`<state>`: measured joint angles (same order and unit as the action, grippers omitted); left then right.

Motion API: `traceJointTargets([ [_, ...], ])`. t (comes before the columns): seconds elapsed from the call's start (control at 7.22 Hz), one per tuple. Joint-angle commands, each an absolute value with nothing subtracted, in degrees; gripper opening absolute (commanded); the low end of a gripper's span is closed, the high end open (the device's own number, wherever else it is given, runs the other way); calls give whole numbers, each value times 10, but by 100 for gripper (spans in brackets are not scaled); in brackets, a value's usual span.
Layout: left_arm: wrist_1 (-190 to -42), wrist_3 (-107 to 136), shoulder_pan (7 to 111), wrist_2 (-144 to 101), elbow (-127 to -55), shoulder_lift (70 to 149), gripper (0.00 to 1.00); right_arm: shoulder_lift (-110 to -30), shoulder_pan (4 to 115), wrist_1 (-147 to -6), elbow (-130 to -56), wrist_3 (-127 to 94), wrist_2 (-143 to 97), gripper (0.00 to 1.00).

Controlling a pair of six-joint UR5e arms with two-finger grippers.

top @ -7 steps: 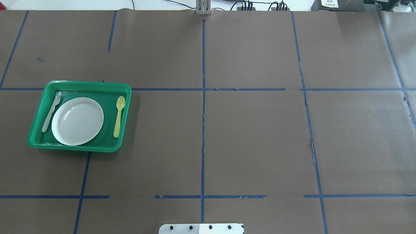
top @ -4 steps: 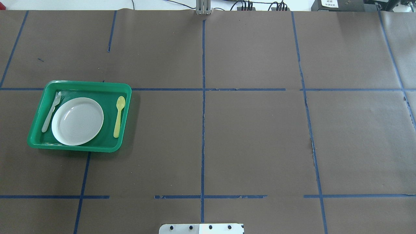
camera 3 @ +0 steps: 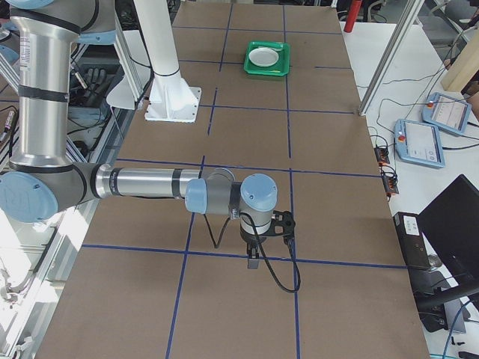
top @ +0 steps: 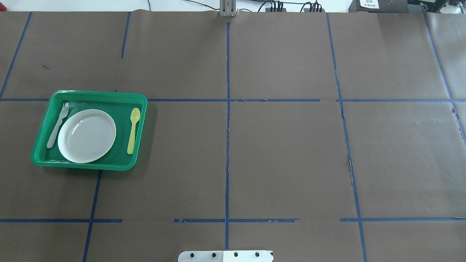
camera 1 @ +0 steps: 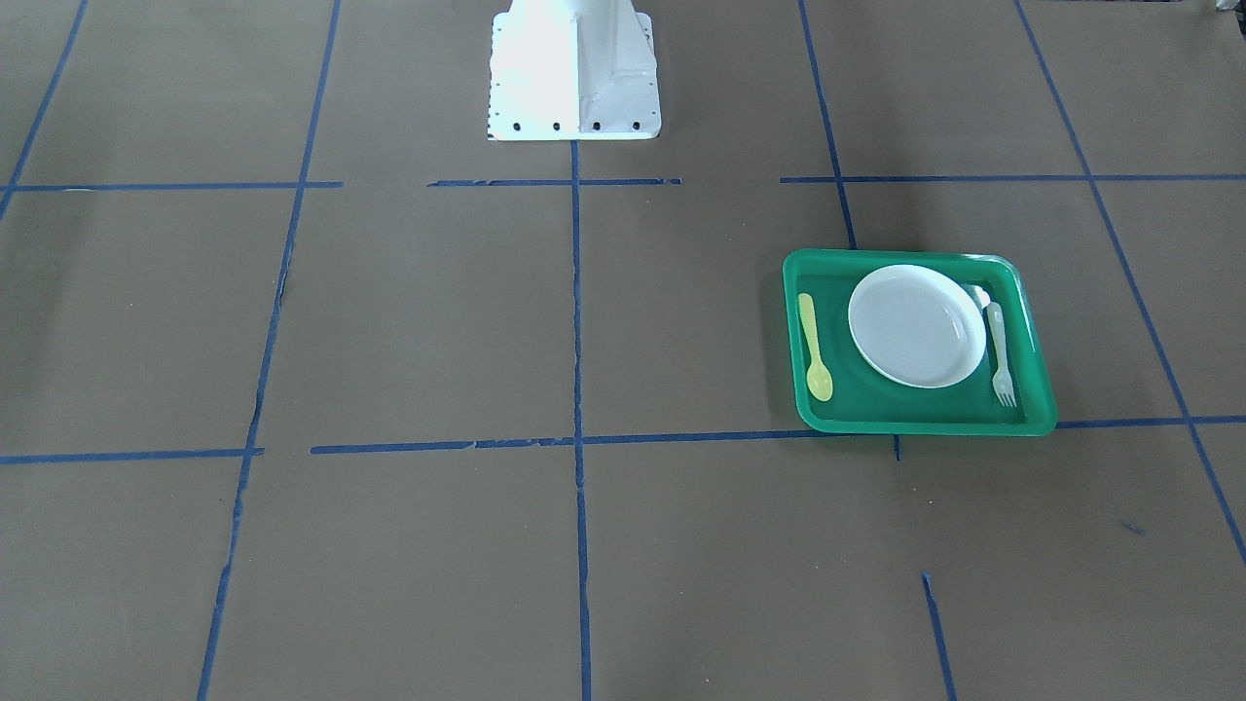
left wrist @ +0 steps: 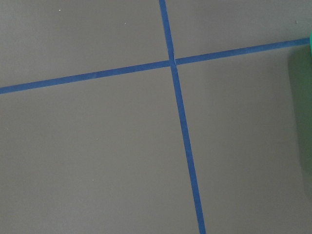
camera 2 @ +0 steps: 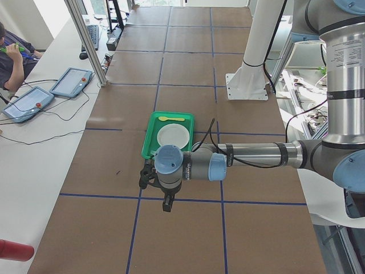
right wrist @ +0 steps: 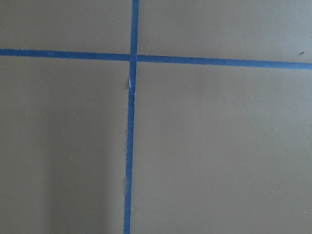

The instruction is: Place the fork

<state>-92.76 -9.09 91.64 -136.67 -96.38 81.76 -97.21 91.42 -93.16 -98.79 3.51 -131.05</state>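
The pale plastic fork (top: pixel 56 125) lies in the green tray (top: pixel 98 94), along the left side of the white plate (top: pixel 86 135); it also shows in the front-facing view (camera 1: pixel 998 350). A yellow spoon (top: pixel 133 130) lies to the plate's right. Neither arm shows in the overhead or front-facing views. The left gripper (camera 2: pixel 166 202) hangs above the table beside the tray's near end. The right gripper (camera 3: pixel 254 258) hangs over a tape crossing far from the tray (camera 3: pixel 268 58). Both are open.
The robot's white base plate (top: pixel 225 255) sits at the table's near middle edge. Blue tape lines grid the brown paper. The left wrist view shows the tray's edge (left wrist: pixel 302 112) at its right. Tablets (camera 2: pixel 71 81) and a seated person are on the side bench.
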Motion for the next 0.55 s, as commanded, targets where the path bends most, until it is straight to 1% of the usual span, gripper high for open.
traceJointTargets([
  [0.0, -918, -91, 917, -1366, -963, 817, 100, -972, 914, -932, -988, 35, -1310, 100],
  [0.42, -916, -91, 918, -1366, -962, 811, 100, -972, 914, -932, -989, 35, -1310, 100],
])
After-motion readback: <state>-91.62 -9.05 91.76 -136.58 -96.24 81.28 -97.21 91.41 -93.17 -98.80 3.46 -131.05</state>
